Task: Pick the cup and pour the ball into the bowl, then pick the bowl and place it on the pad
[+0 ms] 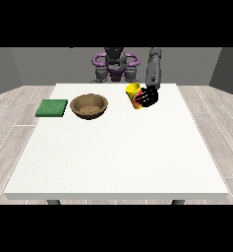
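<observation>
A yellow cup [133, 91] with red on its side is at the table's far right part, tilted with its mouth up and to the left. The black hand at the view's right [148, 97] has its fingers curled round the cup's lower half. I cannot see the ball. A brown wooden bowl [89, 106] stands on the table to the left of the cup, a gap between them. A flat green pad [52, 108] lies left of the bowl, near the table's left edge. The other hand is not visible.
The white table [118, 157] stretches wide toward the camera. The robot's torso [115, 64] is behind its far edge.
</observation>
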`<move>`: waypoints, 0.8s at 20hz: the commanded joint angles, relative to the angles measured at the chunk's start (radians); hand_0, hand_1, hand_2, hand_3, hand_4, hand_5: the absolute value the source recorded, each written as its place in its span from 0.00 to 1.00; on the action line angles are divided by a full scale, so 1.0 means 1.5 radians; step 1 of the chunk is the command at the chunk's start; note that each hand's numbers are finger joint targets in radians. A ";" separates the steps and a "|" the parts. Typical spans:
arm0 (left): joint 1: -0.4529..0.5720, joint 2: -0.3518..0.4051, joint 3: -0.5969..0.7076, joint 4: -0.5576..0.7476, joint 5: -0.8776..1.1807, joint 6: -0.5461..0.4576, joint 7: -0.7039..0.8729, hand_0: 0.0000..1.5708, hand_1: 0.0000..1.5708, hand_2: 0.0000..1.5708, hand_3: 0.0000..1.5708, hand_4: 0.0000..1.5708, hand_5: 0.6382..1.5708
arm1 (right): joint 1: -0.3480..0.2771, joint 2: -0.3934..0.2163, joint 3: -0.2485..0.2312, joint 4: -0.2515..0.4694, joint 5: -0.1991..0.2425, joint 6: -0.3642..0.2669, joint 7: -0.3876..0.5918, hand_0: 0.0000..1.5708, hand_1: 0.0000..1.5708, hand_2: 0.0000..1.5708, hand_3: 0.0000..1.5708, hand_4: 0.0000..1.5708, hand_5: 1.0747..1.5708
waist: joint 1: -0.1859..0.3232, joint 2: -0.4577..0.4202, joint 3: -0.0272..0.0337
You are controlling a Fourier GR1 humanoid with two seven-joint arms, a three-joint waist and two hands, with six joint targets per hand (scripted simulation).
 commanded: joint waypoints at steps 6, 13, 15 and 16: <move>-0.118 0.013 -0.114 0.037 -0.199 0.226 0.199 0.91 0.91 1.00 1.00 0.64 0.99 | -0.030 -0.003 0.008 0.058 0.000 0.027 -0.025 0.00 0.00 0.00 0.00 0.18 0.98 | -0.027 0.000 0.0004; -0.163 -0.036 -0.165 0.084 -0.285 0.267 0.323 0.90 0.90 1.00 1.00 0.62 0.99 | -0.023 0.004 0.017 0.066 0.024 0.020 -0.028 0.00 0.00 0.00 0.00 0.21 0.98 | -0.009 -0.021 -0.0008; -0.203 -0.025 -0.187 0.102 -0.337 0.315 0.383 0.89 0.89 1.00 1.00 0.59 0.99 | -0.026 0.021 0.026 0.087 0.036 0.023 -0.060 0.00 0.00 0.00 0.00 0.22 0.99 | -0.015 -0.006 -0.0002; -0.205 -0.016 -0.199 0.113 -0.360 0.332 0.378 0.86 0.86 1.00 1.00 0.54 1.00 | -0.075 -0.005 0.012 0.081 0.009 0.009 -0.003 0.00 0.00 0.00 0.00 0.22 0.98 | -0.017 -0.001 -0.0007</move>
